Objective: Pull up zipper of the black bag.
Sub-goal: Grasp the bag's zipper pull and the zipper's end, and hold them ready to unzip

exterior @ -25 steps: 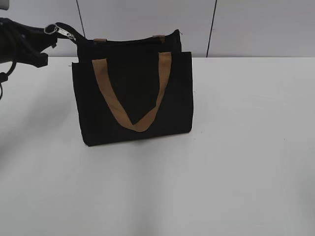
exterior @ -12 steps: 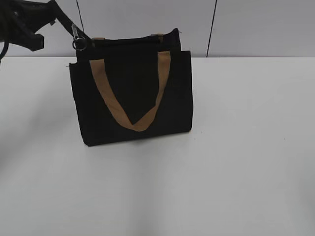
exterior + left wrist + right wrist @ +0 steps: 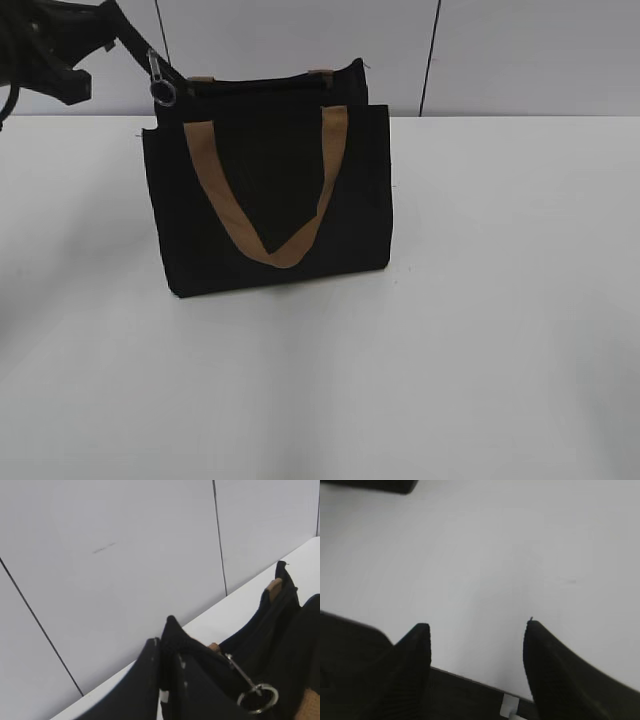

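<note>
Black fabric ran from the left claw (image 3: 118, 38) at the upper left of the exterior view: its tips were pinched shut on a narrow tail of the zip track, just above the silver zipper (image 3: 160, 78), whose pull tab and ring hung loose and ungripped at the bag's top left corner. The left wrist view showed the same: the dark fingers (image 3: 172, 645) closed on cloth, the ring (image 3: 258, 698) dangling just beside them. The black bag (image 3: 268, 195) stood upright on the white bench (image 3: 480, 300), its tan handle (image 3: 270, 200) drooping in a V across the front.

Off to the right, the right claw (image 3: 476, 630) hovered spread wide over bare bench, holding nothing and well apart from the bag.

The likely trouble was that the claw held the tail rather than the tab, so any pull could lift or tip the light bag instead of moving the slider. The cloth might also slip out.
</note>
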{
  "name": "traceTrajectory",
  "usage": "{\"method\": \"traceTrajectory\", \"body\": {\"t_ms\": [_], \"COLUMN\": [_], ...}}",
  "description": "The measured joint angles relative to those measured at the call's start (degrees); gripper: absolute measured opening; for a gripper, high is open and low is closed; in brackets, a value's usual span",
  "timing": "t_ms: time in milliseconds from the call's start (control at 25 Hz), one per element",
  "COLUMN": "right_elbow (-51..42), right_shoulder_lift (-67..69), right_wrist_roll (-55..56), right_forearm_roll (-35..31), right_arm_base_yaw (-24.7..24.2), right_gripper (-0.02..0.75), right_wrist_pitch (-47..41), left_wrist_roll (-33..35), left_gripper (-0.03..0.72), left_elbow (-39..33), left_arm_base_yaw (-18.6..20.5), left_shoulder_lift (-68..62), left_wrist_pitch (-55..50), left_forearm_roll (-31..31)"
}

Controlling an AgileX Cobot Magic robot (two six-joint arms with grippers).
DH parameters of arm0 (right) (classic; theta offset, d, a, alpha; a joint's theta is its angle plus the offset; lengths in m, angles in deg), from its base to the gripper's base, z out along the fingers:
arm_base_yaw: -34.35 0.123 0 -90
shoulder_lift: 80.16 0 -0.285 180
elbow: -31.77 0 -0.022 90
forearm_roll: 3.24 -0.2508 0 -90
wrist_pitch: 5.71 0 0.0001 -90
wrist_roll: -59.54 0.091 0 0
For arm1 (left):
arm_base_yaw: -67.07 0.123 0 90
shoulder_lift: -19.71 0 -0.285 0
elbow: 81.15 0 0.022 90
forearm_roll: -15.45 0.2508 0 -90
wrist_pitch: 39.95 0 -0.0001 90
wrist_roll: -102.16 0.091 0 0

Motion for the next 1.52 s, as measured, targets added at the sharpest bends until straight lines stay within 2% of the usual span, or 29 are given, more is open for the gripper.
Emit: {"method": "traceTrajectory", "body": {"t_ms": [120, 320, 520, 640, 760, 1120, 1280, 1520], "right_elbow": [1.1, 3.4, 6.4, 9.1, 13.4, 32.2, 40.9, 52.8], "right_shoulder_lift": [7.6, 22.3, 35.9, 43.8, 50.7, 73.8, 82.9, 95.2], "right_wrist_roll": [-10.4, -26.5, -45.2, -55.6, -61.3, -66.6, -66.8, -65.6], "right_forearm_roll": [-9.4, -29.2, -47.8, -55.4, -58.3, -58.8, -58.9, -58.9], "right_arm_base_yaw": [0.0, 0.0, 0.0, 2.0, 6.2, 20.2, 23.1, 24.6], "right_gripper": [0.449, 0.449, 0.449, 0.449, 0.449, 0.449, 0.449, 0.449], "right_wrist_pitch": [4.6, 14.1, 16.1, 16.6, 16.7, 19.4, 20.2, 20.0], "left_wrist_roll": [0.0, 0.0, 0.0, 0.0, 0.0, 0.0, 0.0, 0.0], "left_gripper": [0.018, 0.018, 0.018, 0.018, 0.018, 0.020, 0.020, 0.020], "left_elbow": [0.0, 0.0, 0.0, 0.0, 0.0, 0.0, 0.0, 0.0], "left_arm_base_yaw": [0.0, 0.0, 0.0, 0.0, 0.0, 0.0, 0.0, 0.0], "left_shoulder_lift": [0.0, 0.0, 0.0, 0.0, 0.0, 0.0, 0.0, 0.0], "left_wrist_pitch": [0.0, 0.0, -0.3, -0.5, -0.5, -0.6, -0.6, -0.6], "left_forearm_roll": [0.9, 1.6, 1.6, 1.6, 1.6, 1.7, 1.7, 1.7]}}
